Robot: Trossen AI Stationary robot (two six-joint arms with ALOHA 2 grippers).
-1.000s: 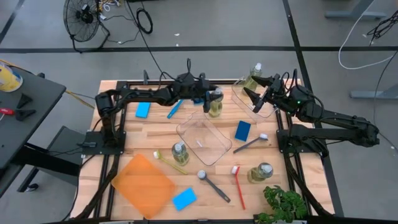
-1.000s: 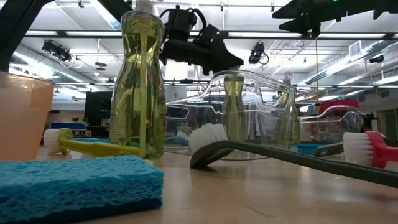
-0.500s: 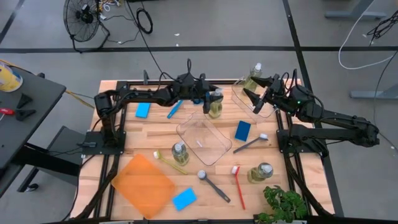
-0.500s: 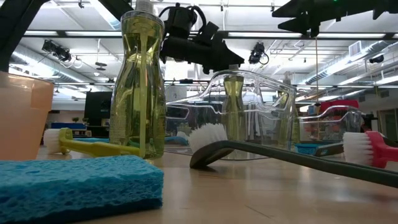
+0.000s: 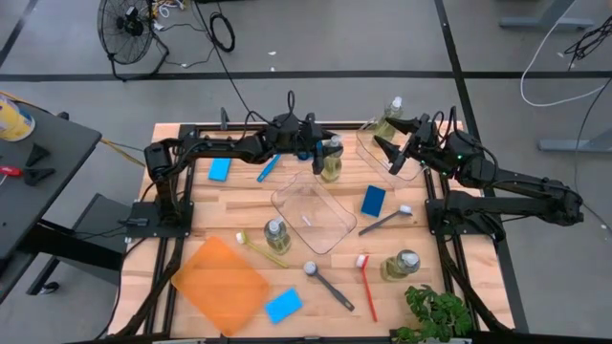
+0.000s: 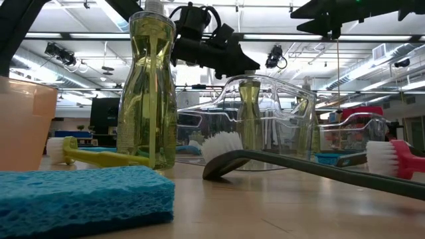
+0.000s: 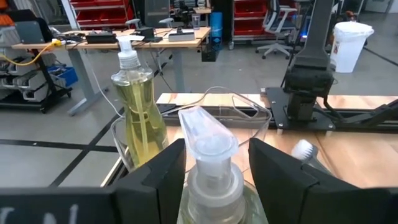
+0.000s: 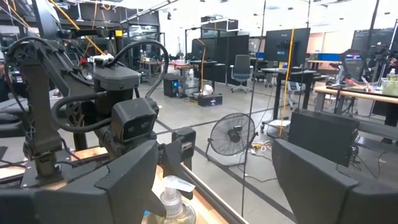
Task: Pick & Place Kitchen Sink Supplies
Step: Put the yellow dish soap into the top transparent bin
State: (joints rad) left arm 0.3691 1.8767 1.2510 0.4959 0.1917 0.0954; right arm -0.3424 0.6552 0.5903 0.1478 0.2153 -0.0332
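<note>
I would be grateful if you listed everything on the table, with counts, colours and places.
Soap bottles: 4, yellow-green; one behind the centre tub, one in the far right tub, two near the front.
Sponges: 4, blue; far left, far side under the left gripper, right of centre, front.
Brushes: 5; blue, grey, yellow-green, dark grey, red.
Tubs: 2, clear; centre, far right.
Tray: 1, orange, front left.
Plant: 1, green, front right corner.
Table: 1, wooden.
Left gripper: at the bottle behind the centre tub.
Right gripper: open, over the far right tub.
</note>
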